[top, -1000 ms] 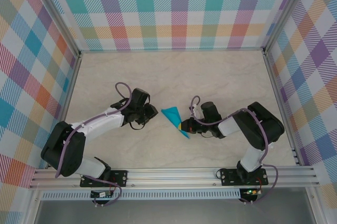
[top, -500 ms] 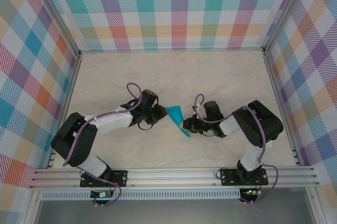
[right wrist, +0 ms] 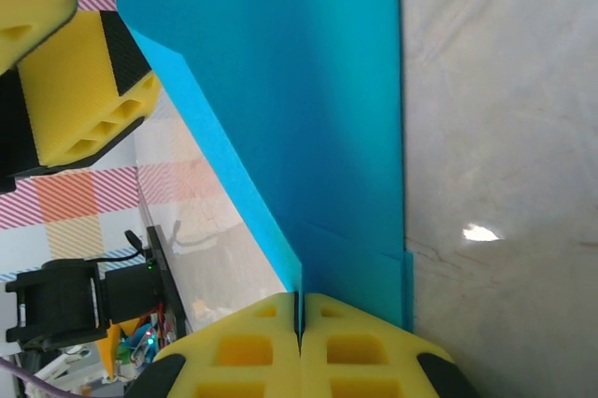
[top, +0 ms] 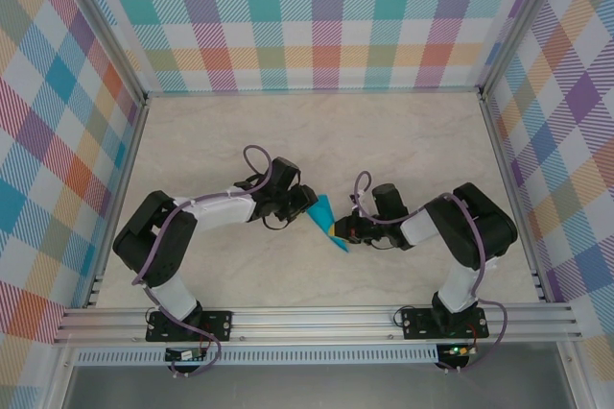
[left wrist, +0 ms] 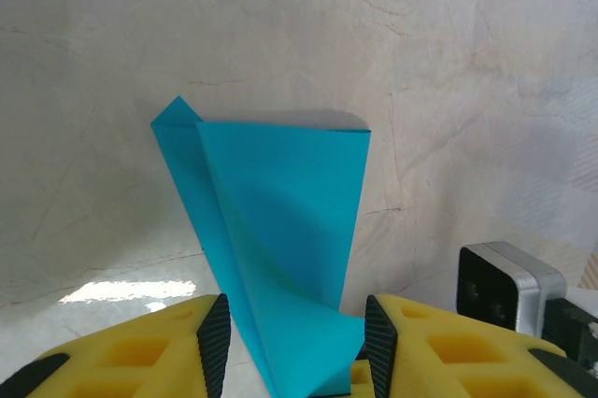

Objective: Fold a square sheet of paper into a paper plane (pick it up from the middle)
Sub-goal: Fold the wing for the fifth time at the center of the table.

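The teal sheet of paper, folded into a narrow pointed wedge with a crease, stands on edge at the table's middle between both grippers. My right gripper is shut on its near end; in the right wrist view the yellow fingers press together on the paper. From the left, my left gripper straddles the paper's wide end. In the left wrist view the paper rises between the left gripper's open jaws. A gap shows at the left pad, and the paper's corner lies close to the right pad.
Pale marbled tabletop is boxed in by checked walls, with an aluminium rail along the near edge. The right arm's grey camera block sits just right of the left gripper. A left finger shows beside the paper.
My left gripper has moved right up to the paper and its jaws have widened around the wide end. The right gripper has kept its grip and barely moved.
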